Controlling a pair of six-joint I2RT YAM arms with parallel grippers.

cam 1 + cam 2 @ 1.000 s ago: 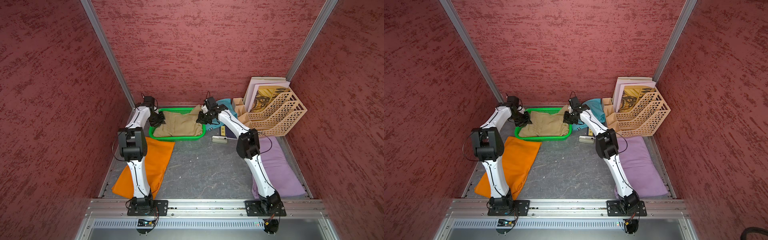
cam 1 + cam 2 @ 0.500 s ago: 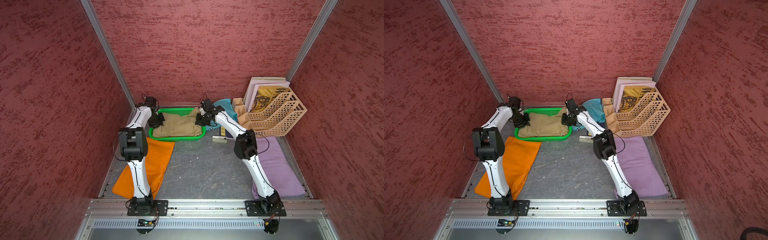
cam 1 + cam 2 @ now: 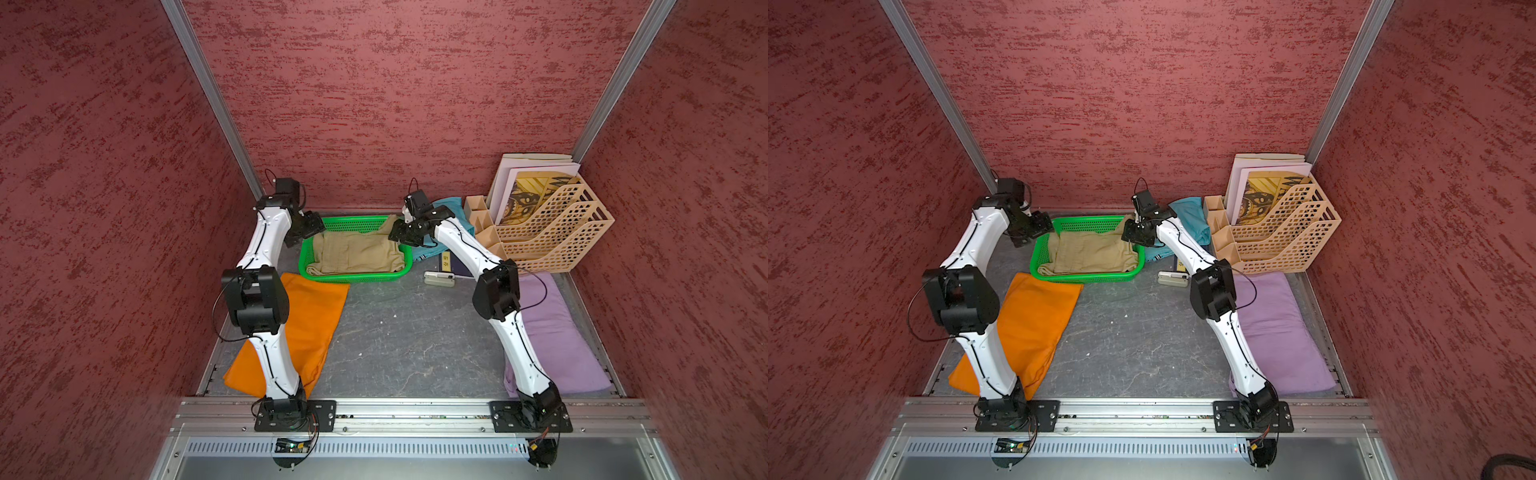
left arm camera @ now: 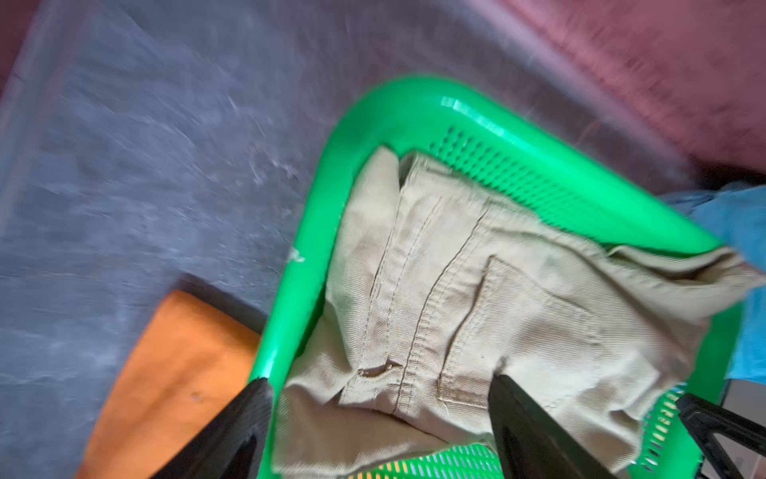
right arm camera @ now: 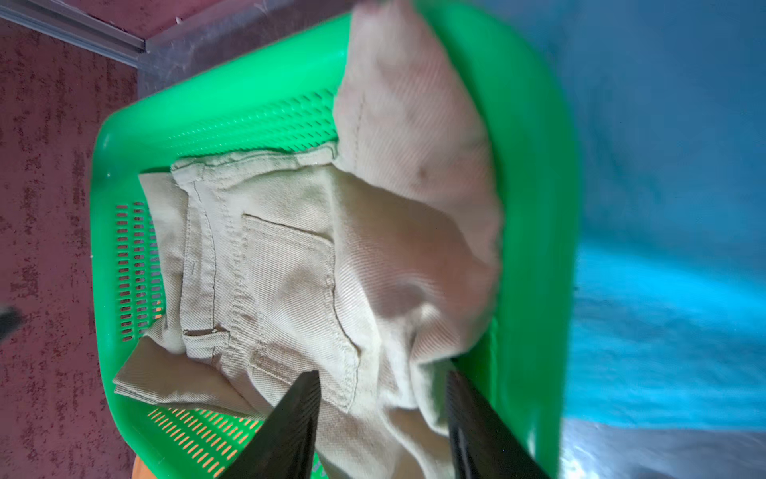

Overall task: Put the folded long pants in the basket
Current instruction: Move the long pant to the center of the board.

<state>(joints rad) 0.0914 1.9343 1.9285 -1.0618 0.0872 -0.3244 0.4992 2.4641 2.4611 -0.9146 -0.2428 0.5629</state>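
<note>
In both top views the basket [image 3: 357, 277] [image 3: 1088, 276] sits at the back of the table [image 3: 407, 332], near the rear wall. The khaki pants [image 3: 357, 253] lie folded inside it, with one corner riding up at the far right corner of the rim. The left pincer [image 3: 305, 230] hovers at the basket's left end and the right pincer [image 3: 401, 237] at its right end. The orange pants [image 3: 307, 328] lie flat on the table in front of the basket, partly under the left arm. The purple pants [image 3: 552, 336] lie along the right side under the right arm. The teal pants [image 3: 449, 205] are bunched between the basket and the beige file rack [image 3: 557, 232].

From the left wrist, the left pincer [image 4: 377, 381] is released, its jaws spread wide. One finger [image 4: 244, 419] is at the basket rim [image 4: 331, 186] and the other is over the khaki pants [image 4: 476, 290]. The cloth rests loose in the basket, one corner draped over the rim beside the teal pants [image 4: 738, 224]. A corner of the orange pants [image 4: 174, 373] shows just outside the basket. The picture is blurred.

From the right wrist, the right pincer [image 5: 381, 375] is also released, jaws apart above the khaki pants [image 5: 290, 249], gripping nothing. The cloth bulges up against the basket wall [image 5: 534, 207]. The teal pants [image 5: 663, 249] lie just outside that wall.
</note>
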